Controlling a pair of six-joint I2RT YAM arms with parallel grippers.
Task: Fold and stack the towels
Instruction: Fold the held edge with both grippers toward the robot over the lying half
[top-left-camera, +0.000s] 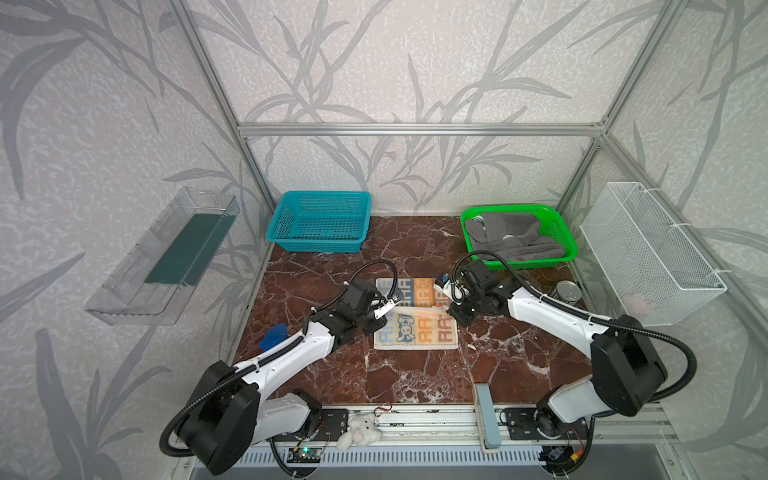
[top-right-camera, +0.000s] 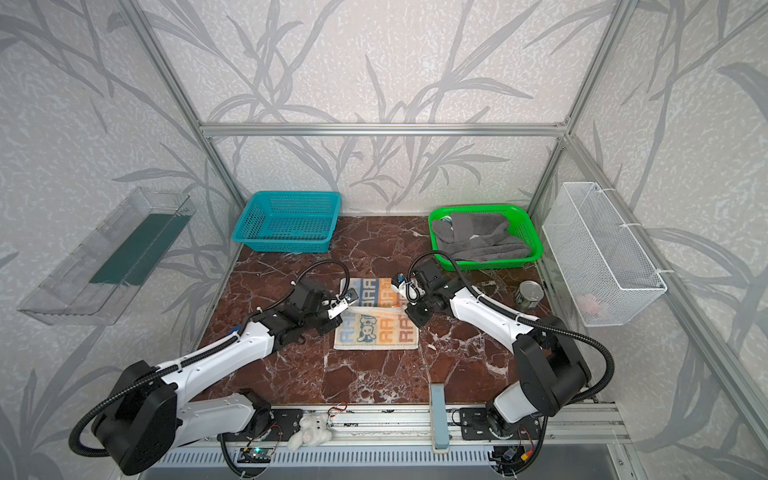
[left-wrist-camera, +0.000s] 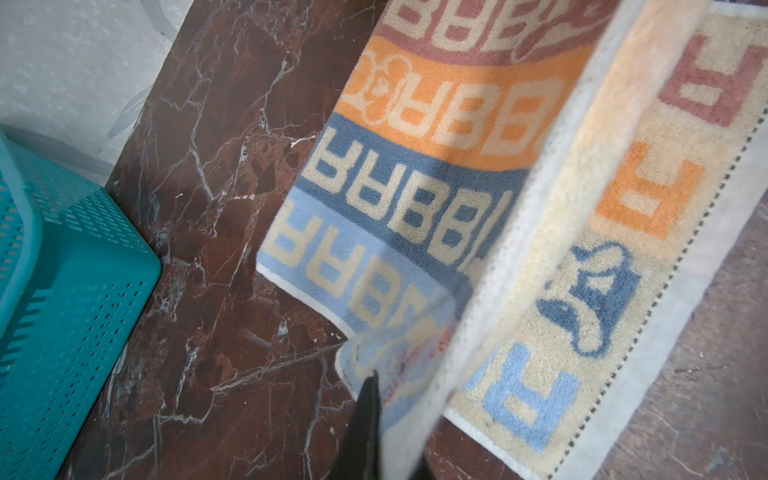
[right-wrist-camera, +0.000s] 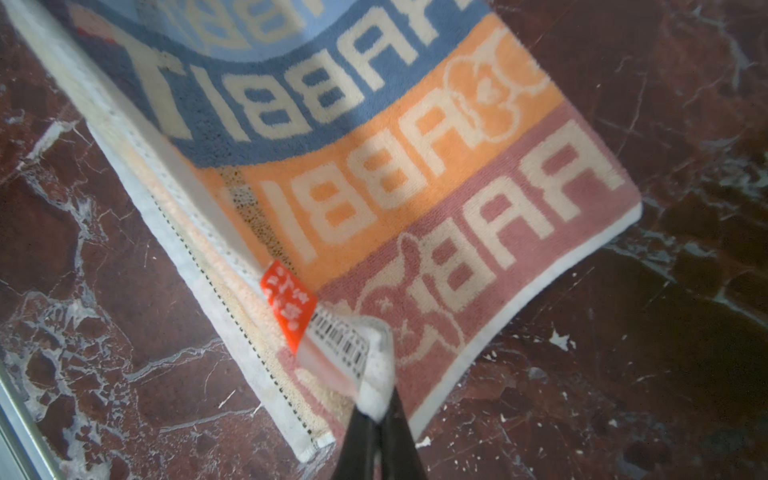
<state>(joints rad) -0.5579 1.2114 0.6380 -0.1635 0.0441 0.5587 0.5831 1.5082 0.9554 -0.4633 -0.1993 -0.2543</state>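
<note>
Right now your left gripper (left-wrist-camera: 395, 399) pinches the lettered towel (top-left-camera: 415, 328) by its lifted edge; your right gripper (right-wrist-camera: 376, 409) clamps its white corner beside the orange tag (right-wrist-camera: 286, 307). That towel lies near the green basket (top-left-camera: 519, 207), which holds the grey towel (top-left-camera: 511, 241).

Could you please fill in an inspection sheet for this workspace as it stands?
Surface: brown marble tabletop.
Job's things: lettered towel half-folded at centre; grey towel heaped in green basket.
Clutter: tin can at right; plush toy on front rail.
Grippers: left gripper and right gripper each pinch a towel corner.
Cables: black hoses loop above both arms.
Surroundings: blue basket empty; wire basket and clear tray on the walls.
</note>
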